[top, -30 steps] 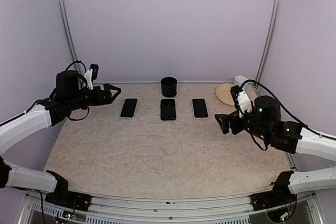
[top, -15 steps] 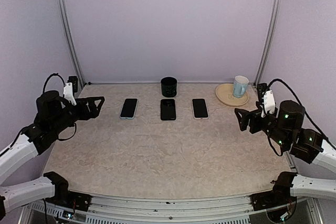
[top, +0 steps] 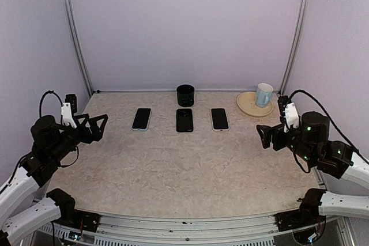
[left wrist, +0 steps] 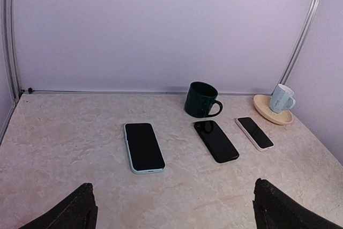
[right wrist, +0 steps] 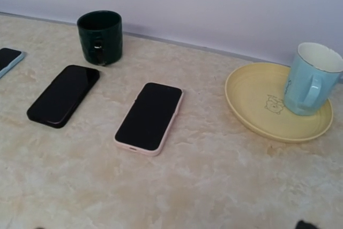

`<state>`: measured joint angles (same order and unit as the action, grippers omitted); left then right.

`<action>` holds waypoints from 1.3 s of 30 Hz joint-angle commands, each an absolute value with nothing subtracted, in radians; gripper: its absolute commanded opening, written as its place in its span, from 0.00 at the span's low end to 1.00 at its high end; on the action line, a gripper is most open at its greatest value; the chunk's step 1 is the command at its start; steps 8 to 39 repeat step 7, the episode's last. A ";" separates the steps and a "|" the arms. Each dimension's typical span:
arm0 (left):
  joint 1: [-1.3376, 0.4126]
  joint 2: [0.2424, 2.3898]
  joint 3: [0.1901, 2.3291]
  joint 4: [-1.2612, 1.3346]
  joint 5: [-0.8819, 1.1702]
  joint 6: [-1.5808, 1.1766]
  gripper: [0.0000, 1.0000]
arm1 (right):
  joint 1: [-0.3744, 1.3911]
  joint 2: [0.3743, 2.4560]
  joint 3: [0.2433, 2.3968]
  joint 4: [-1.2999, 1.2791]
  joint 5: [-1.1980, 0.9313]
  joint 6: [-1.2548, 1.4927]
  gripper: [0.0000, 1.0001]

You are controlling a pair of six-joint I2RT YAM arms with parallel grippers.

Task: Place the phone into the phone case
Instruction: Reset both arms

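Three phone-shaped things lie in a row at the back of the table. The left one is a dark screen in a light blue case [top: 141, 118] [left wrist: 143, 147]. The middle one is all black [top: 184, 120] [left wrist: 216, 140] [right wrist: 63, 95]; I cannot tell whether it is a phone or a case. The right one is a dark screen in a pink case [top: 219, 118] [right wrist: 149, 116] [left wrist: 255, 132]. My left gripper [top: 98, 126] [left wrist: 174, 213] is open and empty, off to the left of the row. My right gripper [top: 266, 135] is open and empty, off to the right.
A dark green mug [top: 185, 94] [left wrist: 200, 99] [right wrist: 99, 36] stands just behind the black one. A yellow plate [top: 248, 104] [right wrist: 257, 105] at the back right holds a light blue mug [top: 264, 94] [right wrist: 312, 79]. Walls close the back and sides.
Both arms have pulled back from the phones: the left gripper moved left and toward the near edge, the right gripper moved right. The light blue mug is now uncovered.
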<state>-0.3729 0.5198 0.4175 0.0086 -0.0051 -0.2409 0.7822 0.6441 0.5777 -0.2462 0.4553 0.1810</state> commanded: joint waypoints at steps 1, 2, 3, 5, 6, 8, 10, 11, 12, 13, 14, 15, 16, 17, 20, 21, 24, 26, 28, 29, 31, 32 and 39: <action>-0.378 0.543 0.434 0.009 -0.007 -0.219 0.99 | 0.776 0.650 0.597 -0.259 0.517 0.215 1.00; -0.377 0.542 0.434 0.009 -0.005 -0.218 0.99 | 0.775 0.654 0.599 -0.259 0.529 0.227 1.00; -0.376 0.540 0.433 0.009 -0.005 -0.218 0.99 | 0.775 0.657 0.600 -0.259 0.544 0.234 1.00; -0.376 0.536 0.431 0.013 -0.005 -0.216 0.99 | 0.775 0.661 0.605 -0.261 0.557 0.238 1.00; -0.376 0.535 0.430 0.016 -0.005 -0.216 0.99 | 0.775 0.662 0.604 -0.259 0.560 0.234 1.00; -0.376 0.536 0.430 0.018 -0.005 -0.216 0.99 | 0.776 0.661 0.603 -0.256 0.562 0.231 1.00; -0.376 0.536 0.430 0.018 -0.005 -0.216 0.99 | 0.776 0.661 0.603 -0.256 0.562 0.231 1.00; -0.376 0.536 0.430 0.018 -0.005 -0.216 0.99 | 0.776 0.661 0.603 -0.256 0.562 0.231 1.00; -0.376 0.536 0.430 0.018 -0.005 -0.216 0.99 | 0.776 0.661 0.603 -0.256 0.562 0.231 1.00; -0.376 0.536 0.430 0.018 -0.005 -0.216 0.99 | 0.776 0.661 0.603 -0.256 0.562 0.231 1.00; -0.376 0.536 0.430 0.018 -0.005 -0.216 0.99 | 0.776 0.661 0.603 -0.256 0.562 0.231 1.00; -0.376 0.536 0.430 0.018 -0.005 -0.216 0.99 | 0.776 0.661 0.603 -0.256 0.562 0.231 1.00; -0.376 0.536 0.430 0.018 -0.005 -0.216 0.99 | 0.776 0.661 0.603 -0.256 0.562 0.231 1.00; -0.376 0.536 0.430 0.018 -0.005 -0.216 0.99 | 0.776 0.661 0.603 -0.256 0.562 0.231 1.00; -0.376 0.536 0.430 0.018 -0.005 -0.216 0.99 | 0.776 0.661 0.603 -0.256 0.562 0.231 1.00; -0.376 0.536 0.430 0.018 -0.005 -0.216 0.99 | 0.776 0.661 0.603 -0.256 0.562 0.231 1.00; -0.376 0.536 0.430 0.018 -0.005 -0.216 0.99 | 0.776 0.661 0.603 -0.256 0.562 0.231 1.00; -0.376 0.536 0.430 0.018 -0.005 -0.216 0.99 | 0.776 0.661 0.603 -0.256 0.562 0.231 1.00; -0.376 0.536 0.430 0.018 -0.005 -0.216 0.99 | 0.776 0.661 0.603 -0.256 0.562 0.231 1.00; -0.376 0.536 0.430 0.018 -0.005 -0.216 0.99 | 0.776 0.661 0.603 -0.256 0.562 0.231 1.00; -0.376 0.536 0.430 0.018 -0.005 -0.216 0.99 | 0.776 0.661 0.603 -0.256 0.562 0.231 1.00; -0.376 0.536 0.430 0.018 -0.005 -0.216 0.99 | 0.776 0.661 0.603 -0.256 0.562 0.231 1.00; -0.376 0.536 0.430 0.018 -0.005 -0.216 0.99 | 0.776 0.661 0.603 -0.256 0.562 0.231 1.00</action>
